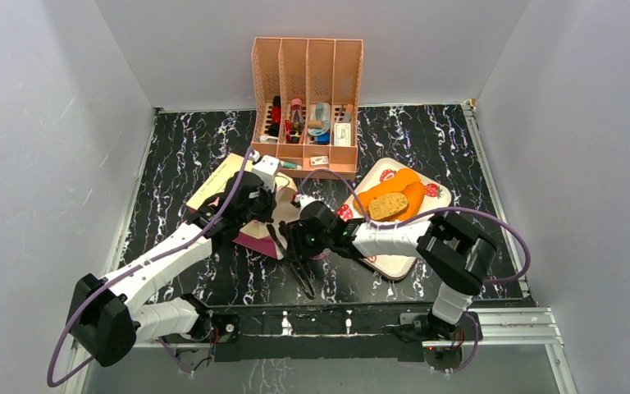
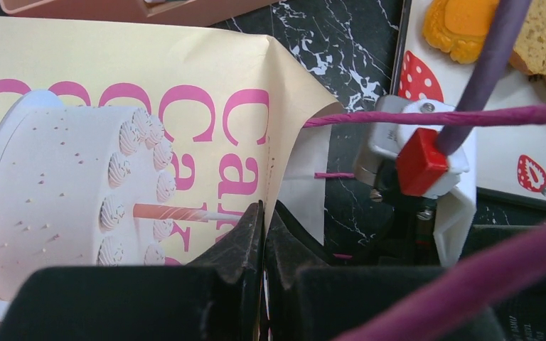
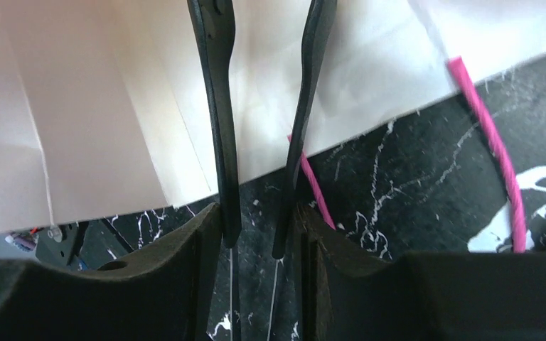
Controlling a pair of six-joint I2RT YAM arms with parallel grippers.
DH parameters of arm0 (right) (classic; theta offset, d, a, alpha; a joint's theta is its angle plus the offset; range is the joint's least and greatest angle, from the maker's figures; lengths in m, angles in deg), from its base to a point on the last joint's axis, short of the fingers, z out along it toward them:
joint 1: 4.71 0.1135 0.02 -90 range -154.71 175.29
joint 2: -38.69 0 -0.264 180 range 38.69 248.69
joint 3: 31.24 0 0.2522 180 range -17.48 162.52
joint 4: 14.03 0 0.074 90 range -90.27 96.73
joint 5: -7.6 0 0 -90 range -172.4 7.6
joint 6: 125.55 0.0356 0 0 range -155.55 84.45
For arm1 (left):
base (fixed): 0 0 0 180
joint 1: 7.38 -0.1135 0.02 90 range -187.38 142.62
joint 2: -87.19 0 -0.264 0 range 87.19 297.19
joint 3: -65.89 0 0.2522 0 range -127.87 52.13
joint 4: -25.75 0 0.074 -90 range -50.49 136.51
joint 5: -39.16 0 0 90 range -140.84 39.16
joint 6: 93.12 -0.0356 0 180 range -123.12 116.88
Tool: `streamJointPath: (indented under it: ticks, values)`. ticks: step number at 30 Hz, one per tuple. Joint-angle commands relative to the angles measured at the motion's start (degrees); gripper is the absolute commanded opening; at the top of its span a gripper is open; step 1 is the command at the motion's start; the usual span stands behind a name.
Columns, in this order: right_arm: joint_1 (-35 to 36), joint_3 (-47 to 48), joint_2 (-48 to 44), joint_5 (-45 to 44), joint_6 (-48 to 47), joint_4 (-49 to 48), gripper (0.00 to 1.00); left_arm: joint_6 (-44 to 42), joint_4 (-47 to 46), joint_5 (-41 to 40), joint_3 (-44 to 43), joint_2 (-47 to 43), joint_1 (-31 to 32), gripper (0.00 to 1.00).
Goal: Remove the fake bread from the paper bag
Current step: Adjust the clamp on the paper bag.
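Pinching the limp paper bag (image 2: 114,64), left gripper (image 2: 264,209) is steadying it ahead of narrowly parted right gripper (image 3: 264,71) holding black tongs; slick bread (image 1: 402,182) likely needing mid-length grips.

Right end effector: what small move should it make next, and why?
Probably ease the right end effector a little deeper into the paper bag. Its fingers stand apart with black tongs between them, crossing the bag's open edge beside the pink handle, while the left end effector is shut on the bag's lip. What lies inside is hidden.
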Motion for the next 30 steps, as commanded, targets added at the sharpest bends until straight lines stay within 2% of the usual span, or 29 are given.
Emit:
streamJointPath:
  ticks: [1, 6, 11, 21, 30]
  values:
    - [0.4, 4.94, 0.77, -3.09, -2.33, -2.8, 0.38, -1.64, 2.69, 4.8, -0.69, -1.74, 0.08, 0.0]
    - [1.08, 4.66, 2.0, -8.23, -3.49, -6.21, 0.4, -2.14, 6.93, 5.58, -1.16, -1.56, 0.3, 0.0]
    - [4.0, 3.19, 4.66, -17.94, -6.22, -10.22, 0.41, -2.45, 10.71, 6.67, -0.97, -2.41, 0.43, 0.0]
    - [9.16, 0.48, 9.92, -31.67, -11.01, -26.66, 0.42, -2.41, 16.8, 7.67, -2.15, -4.96, 0.43, 0.0]
    - [11.65, -1.29, 10.6, -33.85, -12.17, -28.92, 0.51, -1.37, 20.0, 6.33, -2.93, -6.71, 0.45, 0.0]
